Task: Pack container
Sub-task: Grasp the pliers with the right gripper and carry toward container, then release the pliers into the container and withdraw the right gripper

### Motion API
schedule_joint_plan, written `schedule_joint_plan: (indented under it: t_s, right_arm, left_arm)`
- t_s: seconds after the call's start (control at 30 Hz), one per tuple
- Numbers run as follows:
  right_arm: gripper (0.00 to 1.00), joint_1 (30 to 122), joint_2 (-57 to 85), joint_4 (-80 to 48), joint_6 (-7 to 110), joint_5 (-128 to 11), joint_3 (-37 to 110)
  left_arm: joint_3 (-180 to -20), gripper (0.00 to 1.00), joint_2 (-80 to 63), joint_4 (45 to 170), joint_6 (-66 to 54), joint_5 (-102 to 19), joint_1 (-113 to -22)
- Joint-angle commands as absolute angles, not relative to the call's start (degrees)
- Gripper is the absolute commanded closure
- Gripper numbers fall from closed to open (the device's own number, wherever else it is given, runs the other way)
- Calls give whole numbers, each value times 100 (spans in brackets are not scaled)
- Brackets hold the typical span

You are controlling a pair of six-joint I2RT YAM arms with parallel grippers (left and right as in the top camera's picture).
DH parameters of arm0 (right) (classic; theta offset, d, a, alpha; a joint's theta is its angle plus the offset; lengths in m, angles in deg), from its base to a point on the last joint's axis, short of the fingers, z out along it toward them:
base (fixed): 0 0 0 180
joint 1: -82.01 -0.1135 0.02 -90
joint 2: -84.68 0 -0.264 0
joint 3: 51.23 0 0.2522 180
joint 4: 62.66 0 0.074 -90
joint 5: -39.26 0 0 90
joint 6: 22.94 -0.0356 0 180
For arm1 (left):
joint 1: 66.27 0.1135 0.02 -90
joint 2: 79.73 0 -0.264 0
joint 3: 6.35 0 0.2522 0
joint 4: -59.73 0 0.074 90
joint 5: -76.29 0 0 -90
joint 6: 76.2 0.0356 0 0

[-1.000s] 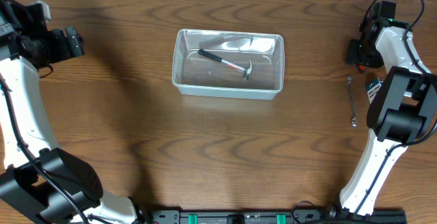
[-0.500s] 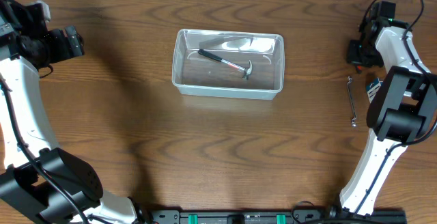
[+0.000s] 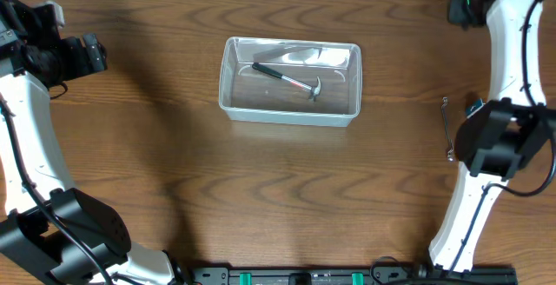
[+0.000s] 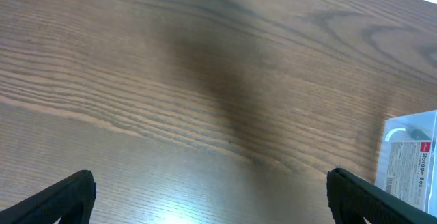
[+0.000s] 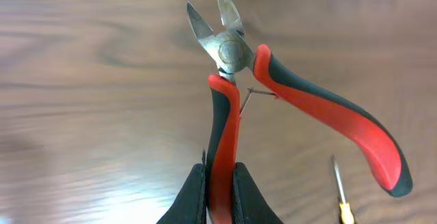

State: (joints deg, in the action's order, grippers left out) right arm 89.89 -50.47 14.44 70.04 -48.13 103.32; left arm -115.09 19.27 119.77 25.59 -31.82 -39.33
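The container [image 3: 290, 111], a clear plastic rectangular bin with rounded corners and a raised rim, is sitting in the middle of the brown wood-grain table [image 3: 261, 189], a little toward the far edge and well apart from both arms. A hammer [image 3: 287, 77] is lying diagonally on its see-through floor, its slim dark handle pointing far-left and its shiny metal head resting toward the right side. In the left wrist view one glossy corner of the bin is showing at the right edge, carrying a white paper label [image 4: 408, 164] with red and grey print. The left gripper [image 3: 91, 55] is hovering over the far left of the table with its dark fingertips [image 4: 65, 197] spread wide and nothing between them. The right gripper [image 5: 222, 198] is reaching up at the far right corner, its black fingers pressed together on one handle of a pair of pliers [image 5: 232, 50]. The pliers are held in the air, their short pointed steel jaws parted, their curved handles sheathed in red and black rubber, and the free handle is splaying out to the right. A thin silvery wrench [image 3: 447, 129] is lying flat on the right side of the table.
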Motion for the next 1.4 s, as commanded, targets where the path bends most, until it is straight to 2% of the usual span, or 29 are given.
schedule_joint_plan:
  t_s: [0.0,0.1,0.3,0.7,0.9,1.17,1.37]
  right_arm:
    - [99,8489,-4859,1728,7374,-5525,11067]
    - [99,8036,-4859,2119,7553,-5960,11447]
    - [99,6976,-4859,2733,7710,-5943,11519]
    - [99,5147,-4861,3297,7855,-4826,11137]
    - [99,4974,-4861,3251,8045,-4817,10230]
    - [99,5079,-4861,2578,8041,-4822,8621]
    - [99,5086,-4861,2174,8041,-4822,7980]
  left_arm:
    - [-11590,2,1929,11990,2526,-3254,-3936]
    - [-11590,2,1929,11990,2526,-3254,-3936]
    - [-11590,2,1929,11990,2526,-3254,-3936]
    - [-11590,2,1929,11990,2526,-3254,-3936]
    - [-11592,2,1929,11990,2526,-3254,-3936]
    - [-11590,2,1929,11990,2526,-3254,-3936]
    - [-11590,2,1929,11990,2526,-3254,-3936]
